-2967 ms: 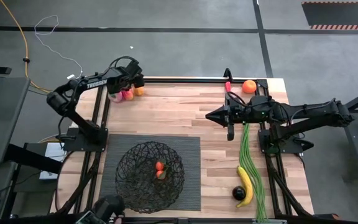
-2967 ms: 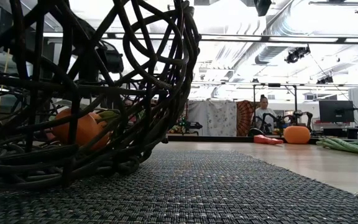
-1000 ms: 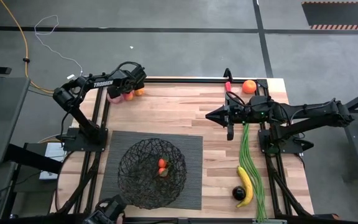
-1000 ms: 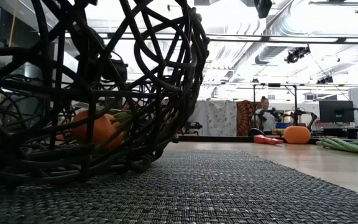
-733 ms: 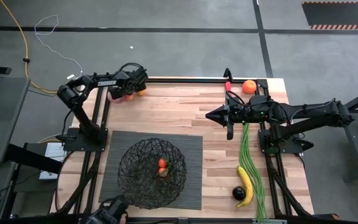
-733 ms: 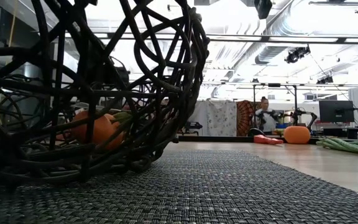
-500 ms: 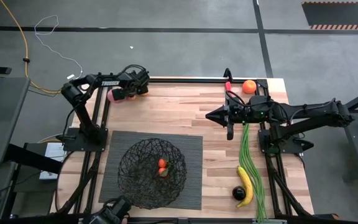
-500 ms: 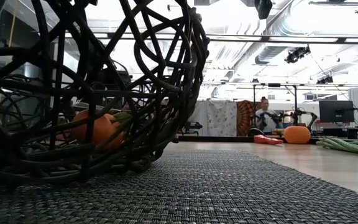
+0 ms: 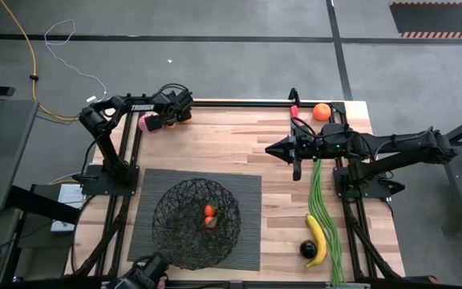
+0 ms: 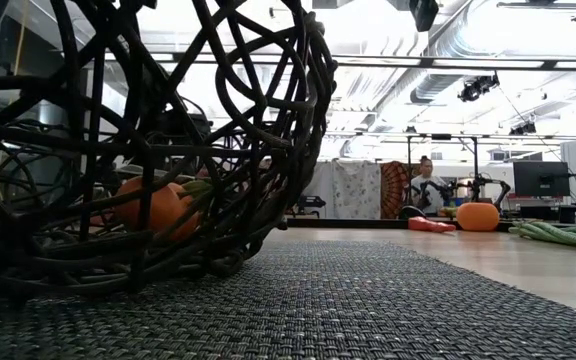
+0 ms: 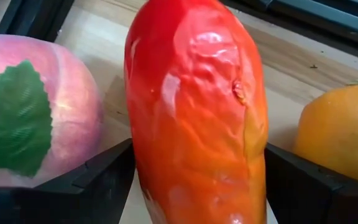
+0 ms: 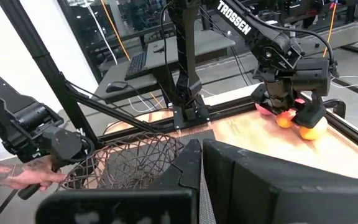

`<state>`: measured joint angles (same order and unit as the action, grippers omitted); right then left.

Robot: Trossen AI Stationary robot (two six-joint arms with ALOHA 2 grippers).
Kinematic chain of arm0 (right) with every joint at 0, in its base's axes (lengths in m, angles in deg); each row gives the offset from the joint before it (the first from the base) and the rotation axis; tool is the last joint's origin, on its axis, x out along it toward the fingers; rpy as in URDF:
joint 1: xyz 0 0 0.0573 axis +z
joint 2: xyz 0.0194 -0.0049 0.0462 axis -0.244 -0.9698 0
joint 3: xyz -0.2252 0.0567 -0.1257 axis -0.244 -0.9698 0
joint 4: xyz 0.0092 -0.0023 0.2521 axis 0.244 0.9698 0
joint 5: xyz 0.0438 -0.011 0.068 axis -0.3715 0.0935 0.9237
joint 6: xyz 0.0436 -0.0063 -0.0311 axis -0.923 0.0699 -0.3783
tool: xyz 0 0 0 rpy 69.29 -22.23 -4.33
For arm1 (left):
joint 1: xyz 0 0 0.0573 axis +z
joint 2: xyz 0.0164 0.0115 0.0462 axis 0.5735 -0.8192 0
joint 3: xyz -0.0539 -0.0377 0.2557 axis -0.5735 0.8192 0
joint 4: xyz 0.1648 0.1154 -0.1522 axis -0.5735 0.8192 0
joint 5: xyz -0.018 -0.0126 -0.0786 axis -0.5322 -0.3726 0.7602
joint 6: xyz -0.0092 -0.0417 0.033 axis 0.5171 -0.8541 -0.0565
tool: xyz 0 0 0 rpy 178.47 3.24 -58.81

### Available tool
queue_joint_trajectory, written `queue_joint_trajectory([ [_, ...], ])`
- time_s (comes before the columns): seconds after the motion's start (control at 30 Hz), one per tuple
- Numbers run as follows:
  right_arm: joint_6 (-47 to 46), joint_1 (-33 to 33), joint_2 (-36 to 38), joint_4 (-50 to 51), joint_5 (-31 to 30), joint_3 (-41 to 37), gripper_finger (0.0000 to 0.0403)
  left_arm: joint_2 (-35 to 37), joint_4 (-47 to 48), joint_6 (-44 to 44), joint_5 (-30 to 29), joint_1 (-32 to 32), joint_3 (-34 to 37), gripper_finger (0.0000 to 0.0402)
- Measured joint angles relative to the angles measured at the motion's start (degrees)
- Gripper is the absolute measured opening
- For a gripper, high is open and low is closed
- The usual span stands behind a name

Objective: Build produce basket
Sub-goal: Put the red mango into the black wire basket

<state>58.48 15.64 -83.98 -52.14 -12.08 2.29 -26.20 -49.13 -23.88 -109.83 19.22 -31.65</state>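
Over the last few seconds, lowered the left arm over the far left corner of the surface [image 9: 215, 152] and settled the left end effector [image 9: 172, 115] onto the cluster of produce there; barely any motion in the last half second. Now straddles the red pepper [image 11: 197, 112], with both fingers [image 11: 98, 186] at its sides, but still open around it. Sits between the pink peach [image 11: 36, 106] and an orange [image 11: 340, 137], close to both, the peach apparently touching. No sign yet of the pepper clear of the surface.

Also shifted a little: the basket [image 9: 171, 233] and the ribbed mat [image 9: 247, 185] under it, nudged slightly early on and steady since. Near it, a person's hand [image 12: 17, 177] on a dark object at the near edge. Inside the basket, only two orange-red pieces, one with a green stem.

Nothing different on the right: right end effector [image 9: 273, 148] closed and empty, hovering over the middle of the surface, well apart from the basket.

Meaning for the task, as a judgement: pick of another item not yet secured; close, lift and carry to the basket next. Early days, with the green beans [image 9: 323, 201], banana [image 9: 318, 238], dark round fruit [image 9: 307, 250], a second orange [image 9: 321, 111] and a small red piece [image 9: 294, 110] along the right side all outside the basket. Main risk: dragging the peach or orange along on the lift
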Motion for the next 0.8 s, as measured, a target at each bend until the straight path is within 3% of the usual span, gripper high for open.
queue_joint_trajectory([
  [0.13, 0.0, 0.0, 0.0, 0.0, 0.0, 0.0, 0.0, 0.0, 0.04, -0.02, -0.02, 0.0, 0.0, 0.0295],
  [0.43, 0.0, 0.0, 0.0, 0.0, 0.0, 0.0, 0.0, 0.0, 0.11, -0.02, -0.12, 0.0, -0.04, 0.0228],
  [0.8, 0.11, 0.0, 0.0, 0.0, 0.0, 0.0, 0.0, 7.46, 1.84, 5.3, -4.8, 0.02, -0.04, 0.0235],
])
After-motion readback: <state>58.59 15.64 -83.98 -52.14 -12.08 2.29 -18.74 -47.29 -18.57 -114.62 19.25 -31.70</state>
